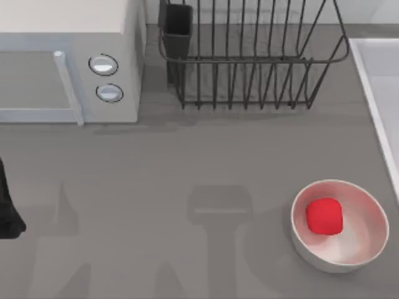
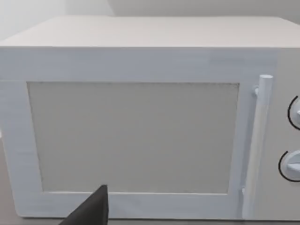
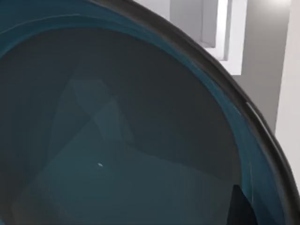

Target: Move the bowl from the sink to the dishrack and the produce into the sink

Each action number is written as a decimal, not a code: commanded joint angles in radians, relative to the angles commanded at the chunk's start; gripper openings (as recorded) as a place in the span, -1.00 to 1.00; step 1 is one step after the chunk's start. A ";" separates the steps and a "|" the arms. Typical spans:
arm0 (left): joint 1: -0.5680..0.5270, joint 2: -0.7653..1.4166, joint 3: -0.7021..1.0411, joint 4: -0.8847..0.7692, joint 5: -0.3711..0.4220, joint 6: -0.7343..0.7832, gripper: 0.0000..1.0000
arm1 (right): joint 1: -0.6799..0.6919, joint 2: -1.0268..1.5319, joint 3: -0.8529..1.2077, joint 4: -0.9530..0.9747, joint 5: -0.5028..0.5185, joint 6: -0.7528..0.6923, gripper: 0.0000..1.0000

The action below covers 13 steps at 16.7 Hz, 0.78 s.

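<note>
The teal-blue bowl (image 3: pixel 117 140) lies very close under my right wrist camera, its dark inside facing the lens and its rim curving across. A dark piece of my right gripper (image 3: pixel 240 209) sits at the bowl's rim. Pale walls of the sink (image 3: pixel 225 33) rise behind the bowl. In the top view the sink (image 1: pixel 374 93) runs along the right edge. The black wire dishrack (image 1: pixel 249 56) stands at the back, with its dark utensil cup (image 1: pixel 177 28) at its left corner. The red produce (image 1: pixel 325 216) rests inside a white bowl (image 1: pixel 368 240) at the front right. My left gripper (image 1: pixel 7 215) stays at the left edge.
A white microwave (image 1: pixel 68 62) with two round knobs (image 1: pixel 103 65) takes up the back left, and the left wrist camera faces its door (image 2: pixel 136 136) and handle (image 2: pixel 258 140). Grey countertop (image 1: pixel 174 187) lies open between the microwave, the dishrack and the white bowl.
</note>
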 joint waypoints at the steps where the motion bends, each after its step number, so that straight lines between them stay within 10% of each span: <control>1: 0.000 0.000 0.000 0.000 0.000 0.000 1.00 | -0.024 -0.068 -0.033 -0.035 -0.003 -0.025 -1.00; 13: 0.000 0.000 0.000 0.000 0.000 0.000 1.00 | -0.089 -0.263 -0.127 -0.131 -0.009 -0.097 -1.00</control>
